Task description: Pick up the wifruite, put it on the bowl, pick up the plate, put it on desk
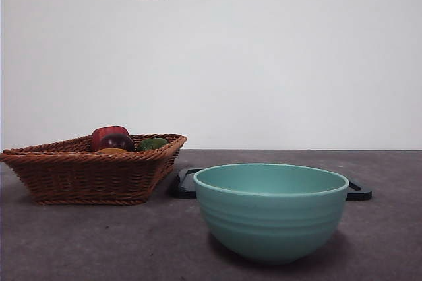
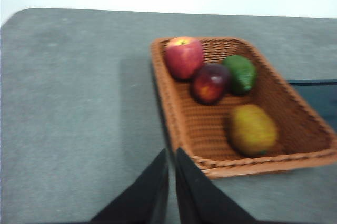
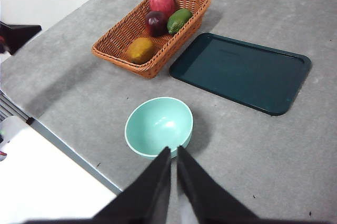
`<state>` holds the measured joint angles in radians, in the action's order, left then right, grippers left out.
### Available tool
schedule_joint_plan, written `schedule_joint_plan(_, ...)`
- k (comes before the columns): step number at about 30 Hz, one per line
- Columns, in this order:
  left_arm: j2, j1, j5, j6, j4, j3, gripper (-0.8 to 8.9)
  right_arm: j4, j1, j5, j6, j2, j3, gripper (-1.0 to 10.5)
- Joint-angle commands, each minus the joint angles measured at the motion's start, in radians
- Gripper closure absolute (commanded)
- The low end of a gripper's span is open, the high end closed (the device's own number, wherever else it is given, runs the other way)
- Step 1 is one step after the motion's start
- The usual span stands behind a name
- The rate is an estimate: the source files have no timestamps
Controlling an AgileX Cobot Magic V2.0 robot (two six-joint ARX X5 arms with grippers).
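The wifruite [image 2: 252, 130] is seen lying in the basket [image 3: 113, 40] with three other fruits, at about 12 o'clock from the bowl [image 3: 159, 126] in the right wrist view. The tray [image 3: 242, 71] is set at the bowl's 1 o'clock on the desk [image 3: 253, 155]. The left gripper [image 2: 171, 156] and right gripper [image 3: 174, 153] are held above it, jaws together

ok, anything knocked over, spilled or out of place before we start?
Nothing stands out. The bowl sits upright and empty, the wifruite lies in the wicker basket with the other fruit, and the dark tray lies flat beside the basket.
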<state>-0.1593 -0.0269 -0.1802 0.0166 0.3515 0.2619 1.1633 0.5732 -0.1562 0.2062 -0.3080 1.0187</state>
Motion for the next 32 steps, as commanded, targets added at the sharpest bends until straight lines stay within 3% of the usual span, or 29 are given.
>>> schedule_joint_plan(1,0.051,-0.001,0.011,0.004,-0.073,-0.084,7.94,-0.01,0.006,0.002,-0.008,-0.002,0.016,9.3)
schedule_joint_plan(8,0.132,0.0,0.14,0.095,-0.106,-0.197,7.94,-0.01,0.006,0.001,-0.008,-0.002,0.016,9.3)
schedule_joint_plan(13,0.143,0.002,0.203,0.097,-0.106,-0.217,7.94,-0.01,0.006,0.001,-0.008,-0.002,0.016,9.3)
schedule_joint_plan(32,0.156,0.035,0.21,0.075,-0.163,-0.251,7.94,-0.01,0.006,0.001,-0.008,-0.002,0.016,9.3)
